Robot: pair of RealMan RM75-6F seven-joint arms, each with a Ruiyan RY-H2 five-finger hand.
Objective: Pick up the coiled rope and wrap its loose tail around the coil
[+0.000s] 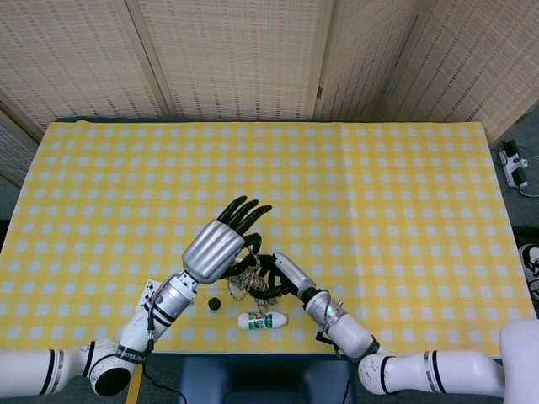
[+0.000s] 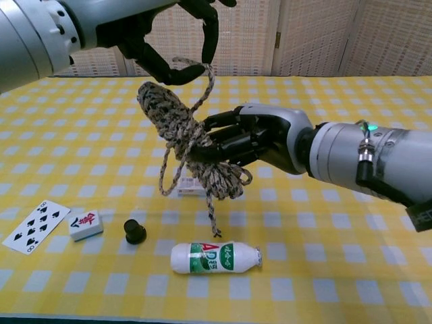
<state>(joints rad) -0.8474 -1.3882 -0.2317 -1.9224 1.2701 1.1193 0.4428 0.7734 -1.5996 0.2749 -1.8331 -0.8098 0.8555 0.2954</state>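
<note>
Speckled black-and-cream braided rope coil (image 2: 192, 152) is held in the air above the near-middle of the yellow checked table (image 1: 379, 194), clear of the cloth. Right hand (image 2: 253, 138) has its fingers curled around the coil's middle and carries it. Left hand (image 2: 158, 34), above and just beside the coil's upper end, pinches the loose tail (image 2: 202, 84) between fingertips, other fingers spread.

Handling, as judged: rope looks light, soft and limp; the tail hangs in slack loops and a short end dangles below the coil. It won't hold shape, so tension must come from the pinch. The braid looks grippy, unlikely to slip. Best hold: coil by its waist, tail near its free end, leaving the coil's upper half bare for the turns.

On the near edge: white-and-green plastic bottle (image 2: 214, 257) lying down, small black knob (image 2: 135, 231), mahjong tile (image 2: 86, 224), playing card (image 2: 35, 226).
</note>
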